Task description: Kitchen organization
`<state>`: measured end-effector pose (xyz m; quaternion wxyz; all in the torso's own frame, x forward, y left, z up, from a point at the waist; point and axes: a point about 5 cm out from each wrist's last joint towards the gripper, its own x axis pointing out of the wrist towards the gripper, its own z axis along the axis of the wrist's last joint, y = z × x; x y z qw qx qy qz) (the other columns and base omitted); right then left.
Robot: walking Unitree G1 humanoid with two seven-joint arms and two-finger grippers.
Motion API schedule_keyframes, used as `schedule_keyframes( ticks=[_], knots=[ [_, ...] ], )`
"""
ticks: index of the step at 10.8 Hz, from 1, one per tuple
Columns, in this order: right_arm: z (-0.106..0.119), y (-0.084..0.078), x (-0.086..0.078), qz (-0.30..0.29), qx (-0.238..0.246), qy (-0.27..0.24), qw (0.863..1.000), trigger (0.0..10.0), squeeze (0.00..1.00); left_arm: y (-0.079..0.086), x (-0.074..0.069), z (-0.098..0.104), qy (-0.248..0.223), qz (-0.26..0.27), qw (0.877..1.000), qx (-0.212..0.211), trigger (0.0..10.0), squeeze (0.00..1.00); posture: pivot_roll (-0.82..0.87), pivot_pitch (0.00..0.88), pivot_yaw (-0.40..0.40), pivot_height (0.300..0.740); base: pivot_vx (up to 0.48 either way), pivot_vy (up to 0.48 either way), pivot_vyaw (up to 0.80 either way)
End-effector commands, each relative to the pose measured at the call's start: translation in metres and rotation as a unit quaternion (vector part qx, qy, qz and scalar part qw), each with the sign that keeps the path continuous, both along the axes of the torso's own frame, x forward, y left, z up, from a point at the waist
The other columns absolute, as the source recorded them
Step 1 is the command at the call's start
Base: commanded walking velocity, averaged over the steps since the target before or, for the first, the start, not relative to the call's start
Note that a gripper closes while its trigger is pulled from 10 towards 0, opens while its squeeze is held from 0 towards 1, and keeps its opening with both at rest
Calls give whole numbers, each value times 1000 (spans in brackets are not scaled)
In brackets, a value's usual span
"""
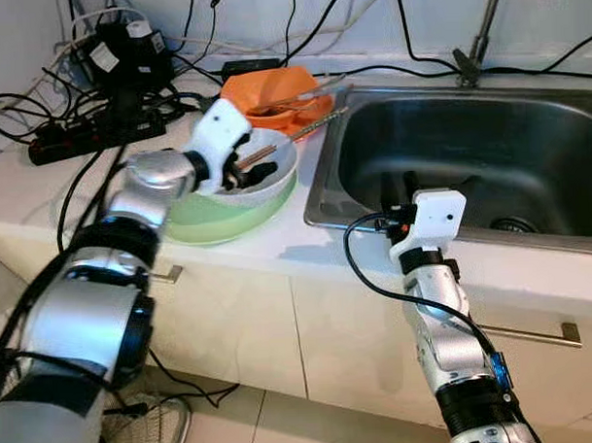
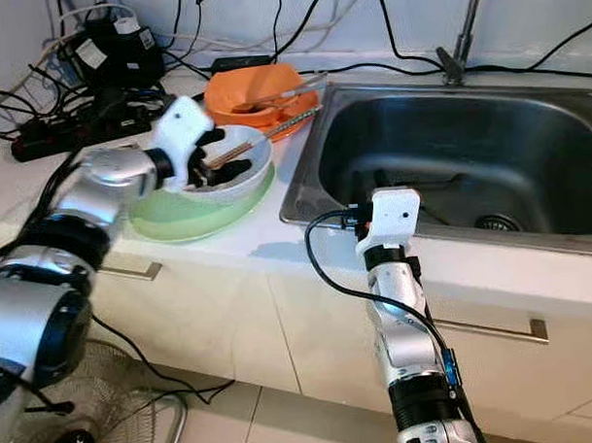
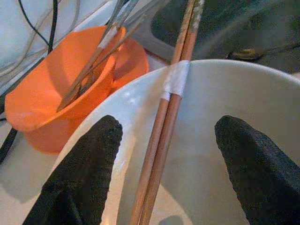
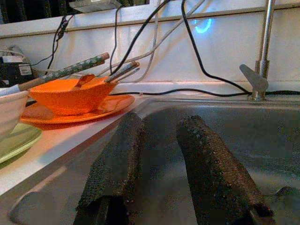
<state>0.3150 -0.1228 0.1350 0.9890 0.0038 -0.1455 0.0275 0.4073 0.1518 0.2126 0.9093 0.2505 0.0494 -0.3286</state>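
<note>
Item 1, nearest: my right gripper (image 1: 404, 187), held at the front rim of the steel sink (image 1: 526, 126), fingers pointing into the basin. They stand a narrow gap apart with nothing between them; I judge this arm is parked here, ready to receive dishes at the sink

Item 2: my left gripper (image 3: 164, 140), reached down into the white bowl (image 1: 275, 178). Fingers spread wide, one either side of the wooden chopsticks (image 3: 161, 136), not yet closed on them. That straddle suits a pinch across the pair, which is why I hold it so

Item 3: the wooden chopsticks, a pair lying side by side, bound with a white band, one end inside the white bowl, the other leaning out over its rim toward the sink

Item 4: green plate (image 1: 233, 222) under the white bowl, on the counter just beside the sink's left edge; stacked, presumably used crockery awaiting sorting

Item 5, beyond: orange bowl (image 1: 277, 94) on an orange plate (image 4: 108, 104), holding more utensils that jut over the sink edge

Item 6, farthest: tap (image 1: 479, 35) behind the basin; power strip (image 1: 89, 131) and tangled cables (image 1: 29, 104) at the counter's back left
</note>
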Motion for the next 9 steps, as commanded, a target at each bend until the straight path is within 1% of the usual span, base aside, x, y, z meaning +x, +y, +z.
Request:
schedule_keyframes(
  ticks=[1,3,4,5,9],
  knots=[
    [0,0,1,-2,-1,-1,1000,10000,0,-1,3,5,-10,9,1000,19,10000,0,49,0,128,740,0,0,0],
    [0,0,0,-4,-1,-1,1000,10000,0,-7,4,4,-26,21,998,46,10000,0,46,0,131,740,0,0,0],
    [-1,1,0,-4,0,-1,1000,10000,0,-14,6,5,-36,29,997,57,10000,0,45,0,134,740,0,0,0],
    [-1,1,-1,-5,0,-1,1000,10000,0,-19,7,4,-43,38,996,61,10000,0,40,0,137,740,0,0,0],
    [-3,-1,-5,-10,0,0,1000,10000,0,-28,8,2,-54,61,995,63,10000,0,20,0,144,740,0,0,0]
  ],
)
